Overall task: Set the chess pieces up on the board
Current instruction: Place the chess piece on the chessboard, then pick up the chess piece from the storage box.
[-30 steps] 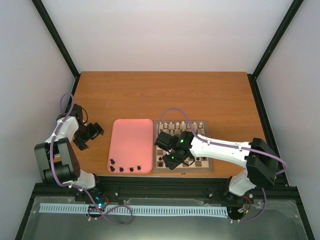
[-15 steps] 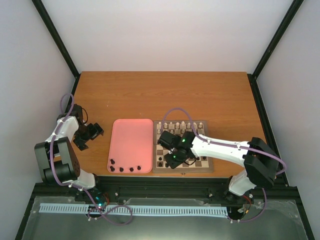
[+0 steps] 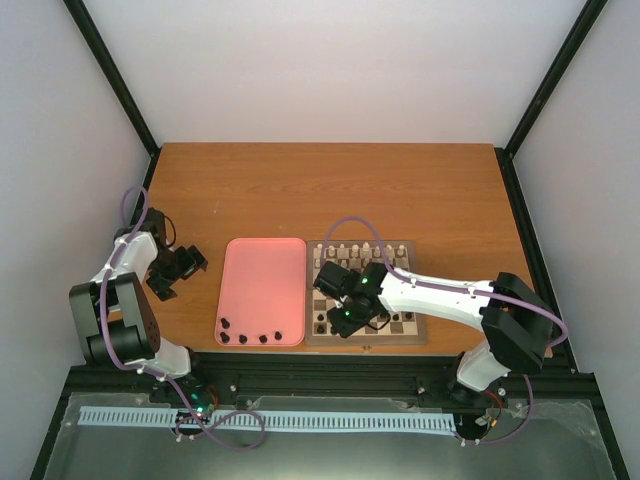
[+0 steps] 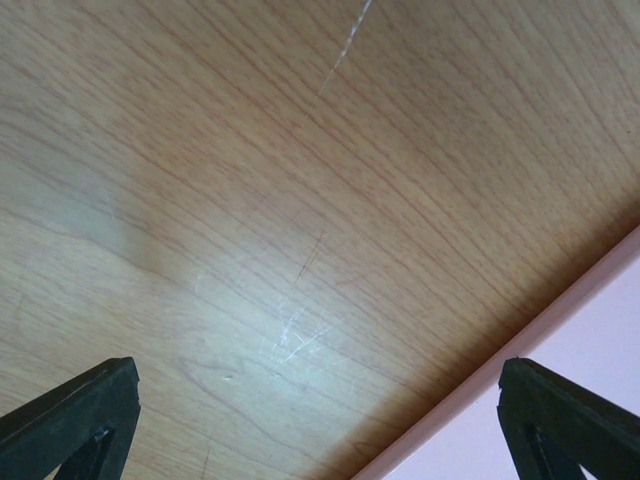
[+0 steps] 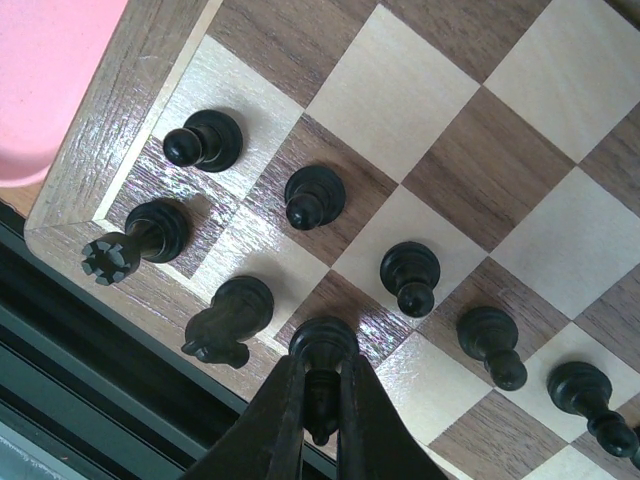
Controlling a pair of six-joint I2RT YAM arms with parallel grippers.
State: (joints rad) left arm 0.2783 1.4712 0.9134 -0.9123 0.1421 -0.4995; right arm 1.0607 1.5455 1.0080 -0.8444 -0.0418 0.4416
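Wooden table (image 3: 320, 190): the board (image 3: 412, 322) sits toward 5 o'clock, a pink tray (image 3: 262, 275) just beside it at 9 o'clock. Only the right wrist view reveals the right gripper (image 5: 320, 385) pinching a dark chess piece (image 5: 322, 340) at 6 o'clock, by the knight (image 5: 228, 320). The left wrist view shows the left gripper (image 4: 315, 400) spread over bare wood.

Illumination is bright, diffuse and overhead: the top view shows only soft, short shadows on the orange-brown wooden tabletop (image 3: 330, 190). In the right wrist view, the glossy checkered wooden chessboard (image 5: 400, 100) carries iridescent glare on the squares nearest its corner (the dark brown chess pieces (image 5: 315, 195) remain sharp). The left wrist view is pale and washed out, with a faint grey shadow patch at left.
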